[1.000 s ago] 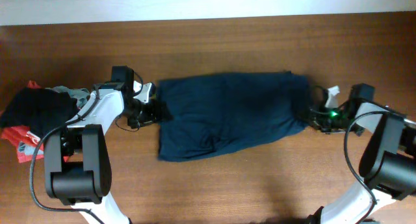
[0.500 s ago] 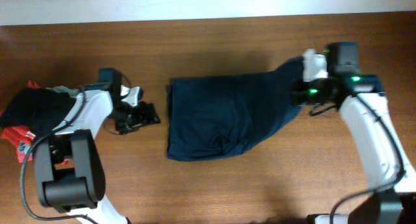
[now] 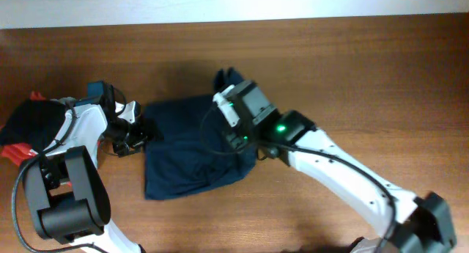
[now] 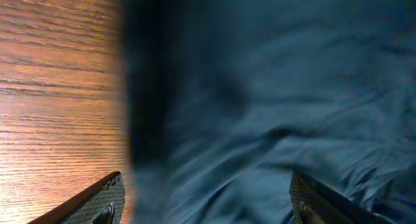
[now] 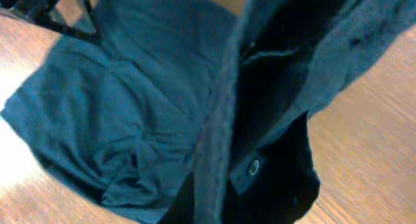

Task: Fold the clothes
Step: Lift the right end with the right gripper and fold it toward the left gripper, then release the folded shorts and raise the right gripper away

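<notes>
The dark navy garment (image 3: 187, 154) lies bunched on the wooden table, left of centre. Its right end is lifted and carried over its middle. My right gripper (image 3: 234, 136) hangs above the garment's middle and is shut on that lifted edge. In the right wrist view (image 5: 227, 191) the fabric (image 5: 123, 107) drapes from the jaws and hides most of the fingers. My left gripper (image 3: 135, 133) sits at the garment's left edge. In the left wrist view (image 4: 208, 208) its fingers (image 4: 104, 201) stand wide apart, open, with blue cloth (image 4: 273, 87) lying between them.
A pile of black, red and grey garments (image 3: 33, 125) lies at the table's left edge, behind my left arm. Bare wood (image 3: 381, 77) stretches to the right and front of the garment. A white wall strip (image 3: 220, 4) runs along the back.
My right arm swept far left, carrying the garment's right end over its middle. The whole garment slid left, so its left edge now lies between my left gripper's open fingers.
</notes>
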